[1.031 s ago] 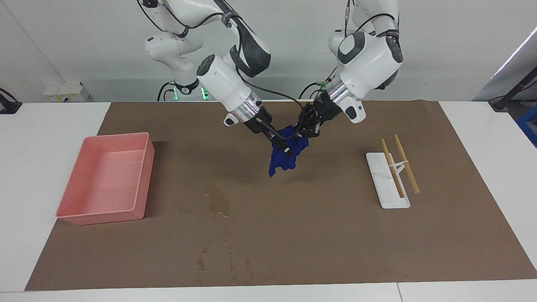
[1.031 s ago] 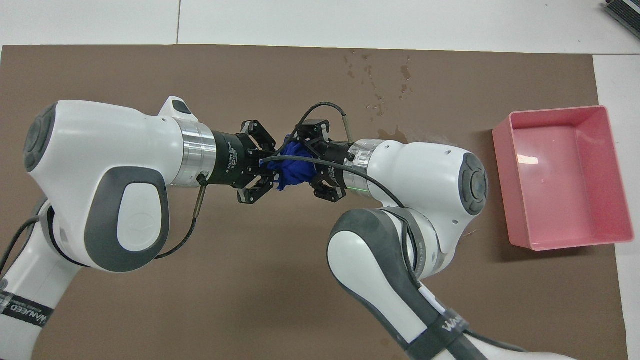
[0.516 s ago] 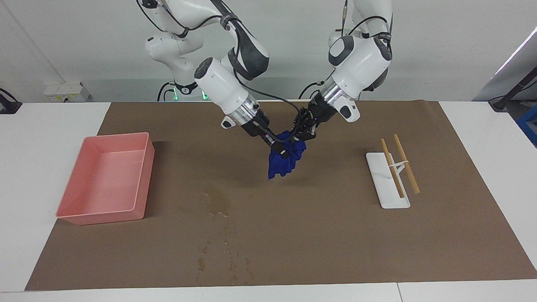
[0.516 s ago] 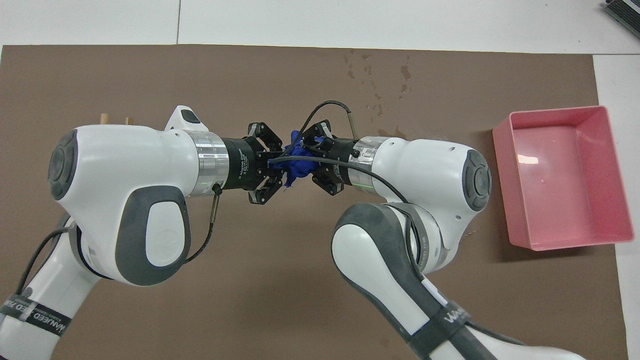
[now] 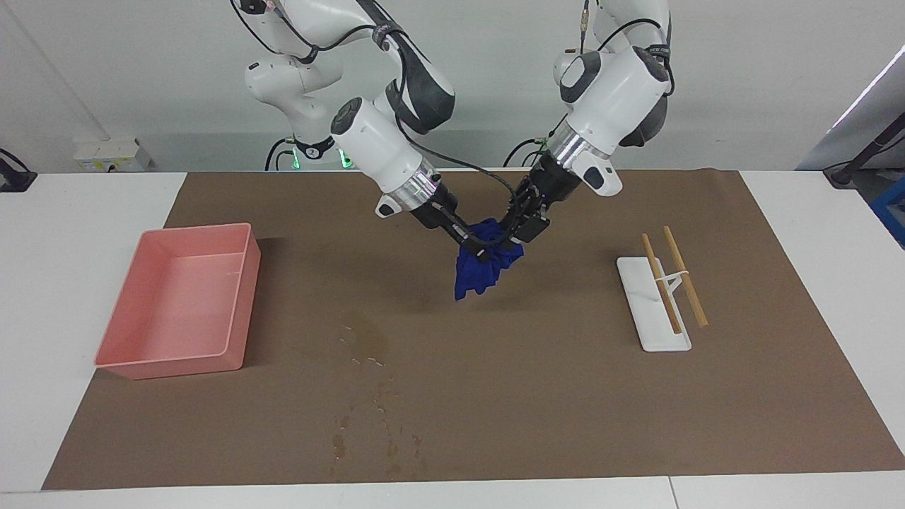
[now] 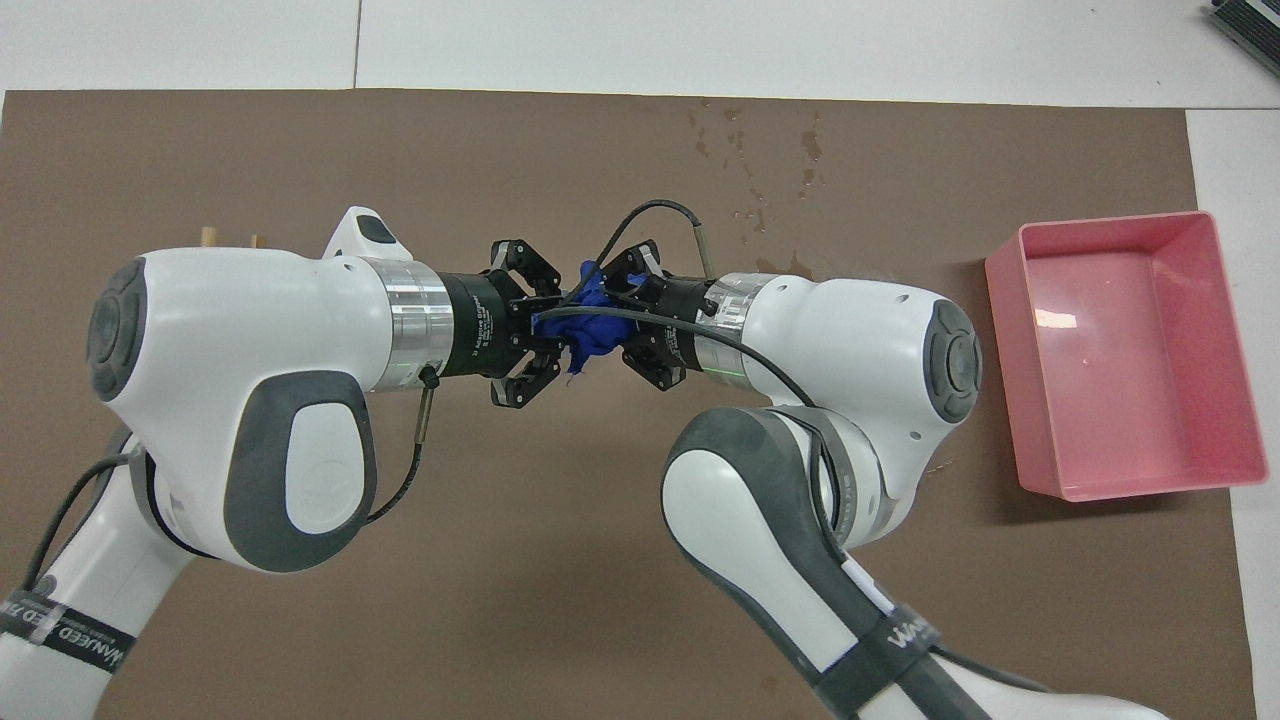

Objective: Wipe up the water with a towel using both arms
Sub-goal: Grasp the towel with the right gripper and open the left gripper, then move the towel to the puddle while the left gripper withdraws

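The blue towel (image 5: 483, 272) hangs bunched above the brown mat, held by my right gripper; it also shows in the overhead view (image 6: 596, 328). My right gripper (image 5: 472, 246) (image 6: 622, 322) is shut on the towel's top from the pink tray's side. My left gripper (image 5: 518, 232) (image 6: 552, 335) is letting go of it on the chopstick side. The water (image 5: 368, 341) is a dark patch with droplets trailing away from the robots (image 5: 385, 442), farther from them than the towel. In the overhead view the water (image 6: 760, 170) lies past the grippers.
A pink tray (image 5: 170, 367) (image 6: 1130, 490) stands at the right arm's end of the table. A white rest (image 5: 654, 322) with two wooden chopsticks (image 5: 684, 277) lies at the left arm's end. The brown mat (image 5: 565, 410) covers most of the table.
The left arm's wrist has moved only a little, and both grippers are about as far apart as before. The towel still hangs between them at nearly the same spot.
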`<state>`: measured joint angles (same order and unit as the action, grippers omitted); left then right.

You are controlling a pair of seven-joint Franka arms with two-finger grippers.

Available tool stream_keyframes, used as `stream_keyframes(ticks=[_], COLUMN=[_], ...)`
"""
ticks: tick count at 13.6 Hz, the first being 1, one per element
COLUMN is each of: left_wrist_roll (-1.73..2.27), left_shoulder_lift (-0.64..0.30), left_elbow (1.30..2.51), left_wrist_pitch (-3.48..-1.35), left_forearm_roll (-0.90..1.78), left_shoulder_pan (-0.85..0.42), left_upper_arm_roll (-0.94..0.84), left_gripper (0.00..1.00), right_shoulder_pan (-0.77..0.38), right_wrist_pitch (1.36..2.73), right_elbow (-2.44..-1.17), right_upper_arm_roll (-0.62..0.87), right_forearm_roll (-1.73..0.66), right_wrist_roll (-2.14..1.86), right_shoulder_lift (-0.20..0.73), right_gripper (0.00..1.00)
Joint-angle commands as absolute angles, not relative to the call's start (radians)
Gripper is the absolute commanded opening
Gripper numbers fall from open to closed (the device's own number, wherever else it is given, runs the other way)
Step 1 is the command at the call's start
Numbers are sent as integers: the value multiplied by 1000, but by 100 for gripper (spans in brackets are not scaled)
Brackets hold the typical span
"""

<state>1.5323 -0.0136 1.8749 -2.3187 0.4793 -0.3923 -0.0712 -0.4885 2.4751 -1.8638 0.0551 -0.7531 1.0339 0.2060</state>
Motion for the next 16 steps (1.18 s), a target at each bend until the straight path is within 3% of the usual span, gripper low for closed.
stream_keyframes(ticks=[1,5,10,14,16], left_wrist_roll=[1502,1222,749,234,169], left_shoulder_lift=[-34,-37,-29,-15,-14], left_elbow=[1821,1821,1812,1812,1809], left_wrist_pitch=[-2313,-2312,-2153,-1982,-1939], left_forearm_roll=[358,311,117,109,109], left_shoulder_pan=[-350,-266,-253,-161,-100], left_upper_arm_roll=[-72,-72,-74,-69,-69], left_gripper=[100,100,100,100,100], right_shoulder_pan=[-417,-399,-191,-167,-155], right_wrist_pitch=[2329,2240,2151,2190,2250], right_elbow=[-1867,-1878,-1887,-1936,-1983], right_upper_arm_roll=[63,61,63,66,66], right_forearm_roll=[-678,-463,-353,53,84], right_wrist_roll=[916,841,314,68,26], right_shoulder_lift=[183,172,173,198,199], right_gripper=[0,0,0,0,0])
